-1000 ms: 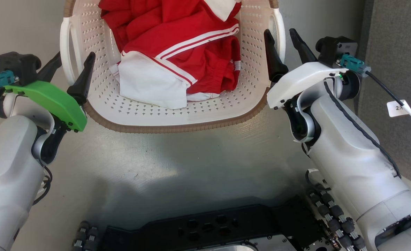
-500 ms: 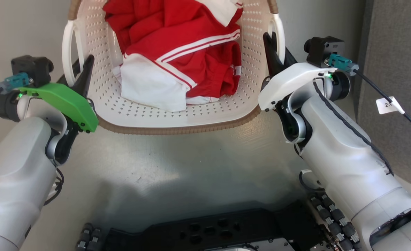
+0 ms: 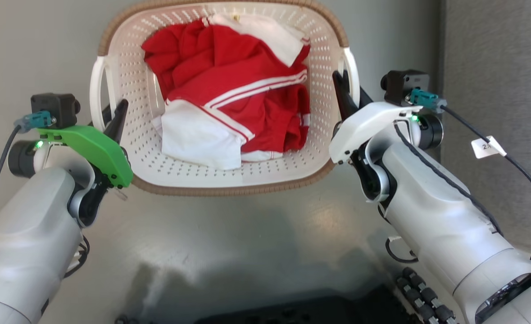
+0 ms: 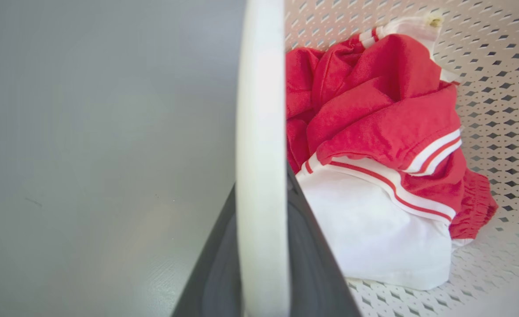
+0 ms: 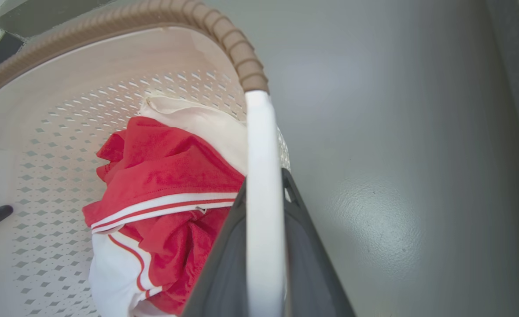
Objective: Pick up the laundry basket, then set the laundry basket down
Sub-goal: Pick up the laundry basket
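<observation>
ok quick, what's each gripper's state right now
Left gripper: closed on the left white side handle of the cream-white perforated plastic laundry basket.
Right gripper: closed on that basket's right white side handle.

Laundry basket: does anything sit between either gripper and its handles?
Nothing visible does. The left gripper clamps the laundry basket by its left handle, the right gripper by its right handle, fingers on both sides.

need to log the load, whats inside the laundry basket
In the laundry basket lies a crumpled red garment with white stripes, partly over a white piece. Perforated floor shows around them; anything beneath the heap is covered.
</observation>
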`<state>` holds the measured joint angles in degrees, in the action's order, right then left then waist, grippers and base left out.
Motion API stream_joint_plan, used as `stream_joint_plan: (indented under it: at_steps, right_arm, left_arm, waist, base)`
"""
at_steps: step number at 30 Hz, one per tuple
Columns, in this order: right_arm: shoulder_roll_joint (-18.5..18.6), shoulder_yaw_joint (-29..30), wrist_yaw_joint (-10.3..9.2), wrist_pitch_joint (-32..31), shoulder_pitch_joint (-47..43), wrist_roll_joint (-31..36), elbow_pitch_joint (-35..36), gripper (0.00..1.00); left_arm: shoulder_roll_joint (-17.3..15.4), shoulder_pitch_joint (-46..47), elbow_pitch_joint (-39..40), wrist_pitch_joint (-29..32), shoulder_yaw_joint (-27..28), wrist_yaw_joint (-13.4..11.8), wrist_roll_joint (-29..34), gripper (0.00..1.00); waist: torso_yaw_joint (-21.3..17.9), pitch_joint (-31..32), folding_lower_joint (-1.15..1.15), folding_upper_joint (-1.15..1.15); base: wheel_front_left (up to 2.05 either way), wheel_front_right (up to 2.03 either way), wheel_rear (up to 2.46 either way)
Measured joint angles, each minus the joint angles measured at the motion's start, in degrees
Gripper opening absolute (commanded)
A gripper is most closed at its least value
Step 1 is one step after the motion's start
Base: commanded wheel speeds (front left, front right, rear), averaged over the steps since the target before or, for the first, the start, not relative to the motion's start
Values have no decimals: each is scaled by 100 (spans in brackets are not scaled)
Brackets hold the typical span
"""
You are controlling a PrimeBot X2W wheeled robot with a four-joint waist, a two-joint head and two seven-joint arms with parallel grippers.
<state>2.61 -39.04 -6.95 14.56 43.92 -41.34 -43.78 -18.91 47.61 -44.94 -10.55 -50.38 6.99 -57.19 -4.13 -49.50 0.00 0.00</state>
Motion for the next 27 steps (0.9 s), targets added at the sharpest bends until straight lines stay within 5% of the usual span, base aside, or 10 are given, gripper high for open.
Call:
stream_joint_plan:
  at_steps: [27]
  right_arm:
    - [-4, -1060, 468, -771, -117, -1173, -1092, 0]
  left_arm:
    - [436, -572, -811, 813, -364, 8, -924, 0]
  waist:
    - [-156, 2189, 0, 0]
  base:
    - [0, 0, 0]
